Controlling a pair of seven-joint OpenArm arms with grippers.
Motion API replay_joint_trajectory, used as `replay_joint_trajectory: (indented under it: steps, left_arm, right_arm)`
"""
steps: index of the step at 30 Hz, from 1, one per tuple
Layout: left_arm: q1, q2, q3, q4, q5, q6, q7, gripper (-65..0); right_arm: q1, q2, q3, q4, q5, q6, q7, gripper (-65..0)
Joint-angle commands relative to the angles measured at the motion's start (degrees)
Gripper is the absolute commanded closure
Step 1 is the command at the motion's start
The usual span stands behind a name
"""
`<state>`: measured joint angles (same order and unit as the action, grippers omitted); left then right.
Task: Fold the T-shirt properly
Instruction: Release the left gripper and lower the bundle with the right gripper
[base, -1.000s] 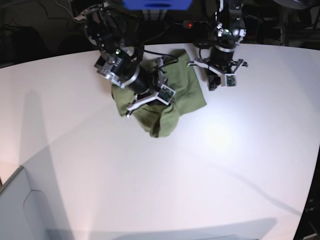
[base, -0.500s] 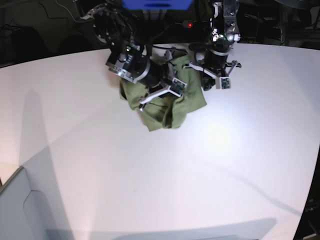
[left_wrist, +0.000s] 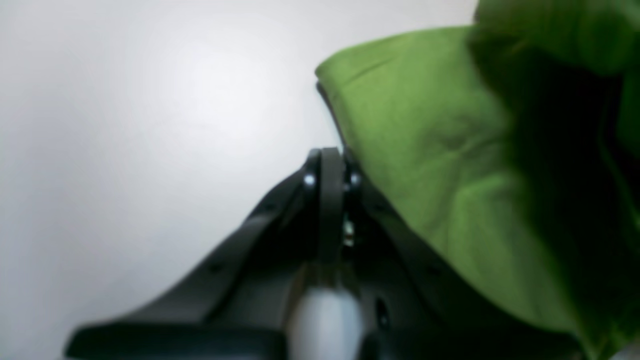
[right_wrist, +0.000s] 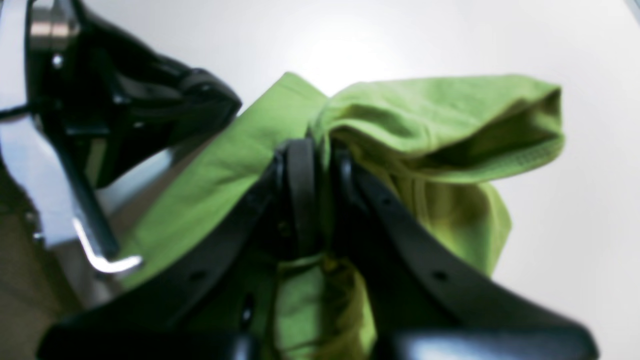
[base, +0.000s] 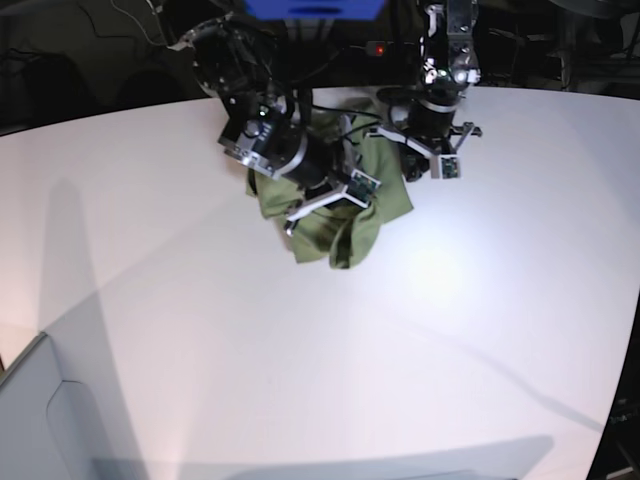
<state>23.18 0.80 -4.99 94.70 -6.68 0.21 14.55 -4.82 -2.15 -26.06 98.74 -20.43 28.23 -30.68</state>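
The green T-shirt (base: 388, 205) lies bunched on the white table (base: 300, 360) near its far edge, with a fold hanging down toward the front. My right gripper (right_wrist: 320, 150) is shut on a raised fold of the T-shirt (right_wrist: 440, 110), and cloth runs between its fingers. In the base view the right gripper (base: 340, 205) sits over the middle of the cloth. My left gripper (left_wrist: 327, 162) is shut with nothing between its fingers, right beside the edge of the T-shirt (left_wrist: 425, 150). In the base view the left gripper (base: 418, 168) hovers at the cloth's right rear corner.
The two arms stand close together over the cloth; the left arm's gripper body (right_wrist: 150, 115) shows in the right wrist view. A pale grey panel (base: 40, 420) stands at the front left corner. Dark equipment and cables line the table's far edge.
My right arm has carried the gathered cloth to the right and toward the back, closer to the left arm. The left gripper shifted slightly left, to the cloth's edge.
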Motion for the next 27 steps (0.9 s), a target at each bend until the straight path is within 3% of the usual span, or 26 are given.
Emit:
replay_joint_trajectory:
  steps: [1,6,9,12,20,27]
  left_arm:
    - [-0.10,-0.05,0.03,0.82,-0.22,-0.16,-1.32,0.0]
    - [-0.28,-0.05,0.03,0.82,-0.22,-0.16,-1.32,0.0]
    - [-0.28,-0.14,0.03,0.91,-0.22,-0.16,-1.32,0.0]
    - [-0.28,-0.14,0.03,1.09,-0.22,-0.16,-1.32,0.0]
    - [1.83,-0.23,-0.50,3.46,-0.22,-0.16,-1.40,0.0]
    - [5.26,-1.90,-0.94,9.35,-0.22,-0.16,-1.40,0.0]
  right_arm:
    - [0.82,-0.88,-0.27,0.47,0.78,-0.14,1.45,-2.8]
    - [0.20,-0.79,-0.27,0.82,0.78,-0.14,1.45,-24.7]
    - [-0.85,-0.62,0.26,5.13,0.69,-0.14,1.45,-33.6]
    - [-1.73,0.79,4.31,10.67,0.69,-0.32,1.45,-34.8]
    - [-5.69,0.97,17.76,16.03,0.69,-0.14,1.09,-35.8]
    - [-9.29,1.32,20.13,15.68,0.95,-0.05,1.01,-46.5]
